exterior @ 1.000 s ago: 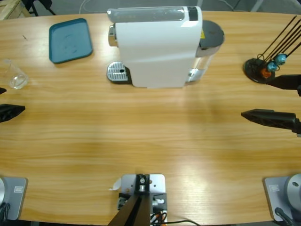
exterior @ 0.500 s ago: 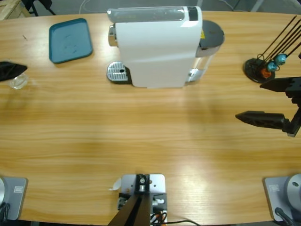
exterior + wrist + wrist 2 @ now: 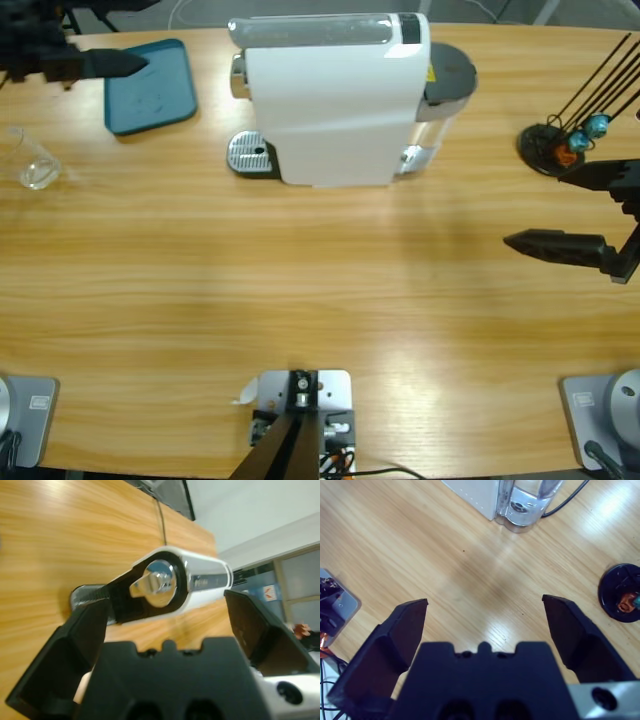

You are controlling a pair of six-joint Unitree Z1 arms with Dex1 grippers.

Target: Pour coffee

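Coffee machine (image 3: 335, 100) sits at the far side of the wooden table (image 3: 300, 280), a big white box with a silver top and a round metal drip tray (image 3: 250, 155) poking out on its left side. Its clear water tank (image 3: 530, 500) is at the other end, with a black cord running off from it in the right wrist view.

Left gripper (image 3: 125, 63) is up in the far left corner, black tip hanging just over the edge of the teal tray (image 3: 150, 85). In its wrist view the jaws are spread wide with nothing between them, and the camera is tilted so it mostly catches the coffee machine, the table and some of the room.

Right gripper (image 3: 545, 210) comes in from the right edge, jaws also wide apart and empty, hovering over bare wood well away from the machine. Just beyond it is the black capsule stand (image 3: 548, 148) with thin rods and three capsules, one orange and two blue.

Clear glass cup (image 3: 32, 160) stands alone near the left edge, below the teal tray, nothing touching it.
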